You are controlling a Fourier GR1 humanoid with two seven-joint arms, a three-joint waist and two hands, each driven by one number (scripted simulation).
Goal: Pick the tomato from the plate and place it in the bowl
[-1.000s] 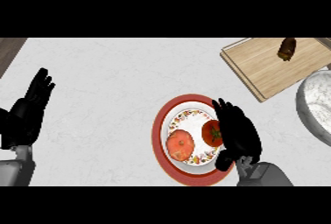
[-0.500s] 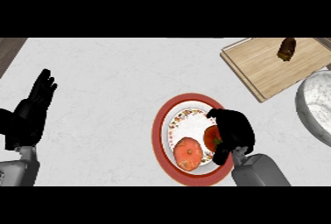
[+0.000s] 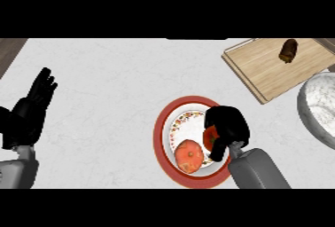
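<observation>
A red-rimmed plate (image 3: 163,133) with a patterned white centre holds two tomato-like fruits. The darker red tomato (image 3: 208,137) lies at the plate's right side, and my right hand (image 3: 226,126) is curled over it from the right, hiding most of it. An orange-red tomato (image 3: 188,155) with a star-shaped stem mark lies free on the plate's lower part, just left of my wrist. The grey marbled bowl (image 3: 314,111) stands at the right edge, apart from the hand. My left hand (image 3: 29,113) rests open at the far left, fingers up.
A wooden cutting board (image 3: 274,71) lies at the back right, next to the bowl, with a brown item (image 3: 288,50) on it. A dark strip (image 3: 9,51) marks the counter's left back corner. The counter top is pale grey.
My right hand has lowered onto the plate and curled its fingers round the darker red tomato. The orange-red tomato has slid toward the plate's lower edge. The left hand shifted slightly.
</observation>
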